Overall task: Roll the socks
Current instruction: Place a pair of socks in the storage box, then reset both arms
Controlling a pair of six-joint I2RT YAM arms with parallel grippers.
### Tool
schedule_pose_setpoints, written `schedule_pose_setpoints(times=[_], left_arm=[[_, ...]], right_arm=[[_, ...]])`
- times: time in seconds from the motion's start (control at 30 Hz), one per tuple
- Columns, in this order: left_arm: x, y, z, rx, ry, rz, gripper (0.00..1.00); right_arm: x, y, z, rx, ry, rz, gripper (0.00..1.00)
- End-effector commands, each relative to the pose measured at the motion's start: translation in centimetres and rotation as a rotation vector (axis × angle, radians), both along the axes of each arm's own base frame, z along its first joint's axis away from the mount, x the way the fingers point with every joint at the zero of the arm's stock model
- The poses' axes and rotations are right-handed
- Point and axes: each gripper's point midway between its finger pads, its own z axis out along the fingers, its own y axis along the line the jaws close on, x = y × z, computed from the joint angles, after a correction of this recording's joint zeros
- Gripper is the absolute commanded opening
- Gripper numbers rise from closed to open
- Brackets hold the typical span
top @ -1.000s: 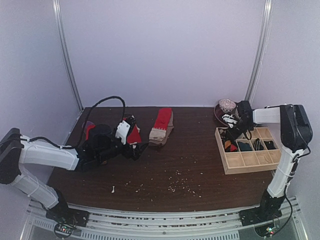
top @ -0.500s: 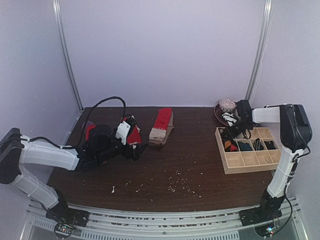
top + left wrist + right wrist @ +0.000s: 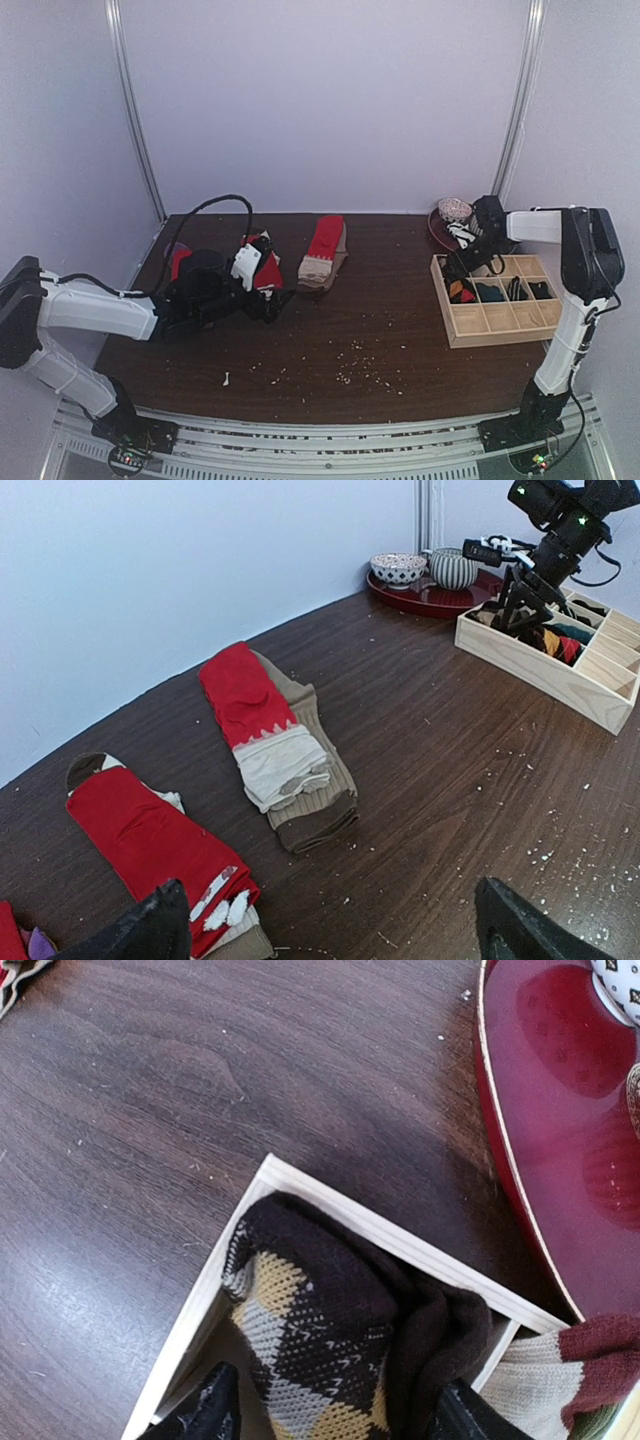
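A rolled brown-and-beige argyle sock (image 3: 330, 1320) sits in the corner compartment of the wooden tray (image 3: 330, 1205). My right gripper (image 3: 335, 1415) is open, with one finger either side of the roll (image 3: 462, 262). A red sock with a white cuff lies on a brown-beige pair (image 3: 275, 745) at the table's back middle (image 3: 323, 253). Another red sock (image 3: 140, 835) lies just left of my left gripper (image 3: 335, 940), which hangs wide open and empty low over the table (image 3: 275, 300). A scrap of red-and-purple sock (image 3: 20, 942) shows at the corner.
The tray (image 3: 495, 318) holds several rolled socks, among them a maroon-and-beige one (image 3: 580, 1360). Behind it a red plate (image 3: 430, 595) carries a bowl and a striped cup (image 3: 450, 225). Pale crumbs dot the dark table (image 3: 360, 370). White walls close in the table.
My right gripper has opened around the argyle roll in the tray and drawn up and back a little. The left arm has barely moved.
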Motion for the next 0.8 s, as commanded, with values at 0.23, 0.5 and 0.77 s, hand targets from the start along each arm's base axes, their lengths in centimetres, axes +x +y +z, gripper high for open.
schedule_pose_setpoints(times=[0.23,0.5,0.77], left_arm=[[0.5,0.0,2.5,-0.031,-0.046,0.022,0.98],[0.7,-0.1,2.2,-0.030,-0.035,0.025,0.98],[0.6,0.0,1.9,-0.022,-0.029,0.026,0.98]], right_arm=[[-0.5,-0.3,5.9,0.078,-0.079,-0.056,0.62],[-1.3,0.2,4.8,0.122,-0.061,-0.080,0.30],[-2.4,-0.6,-0.9,0.092,0.072,-0.139,0.24]])
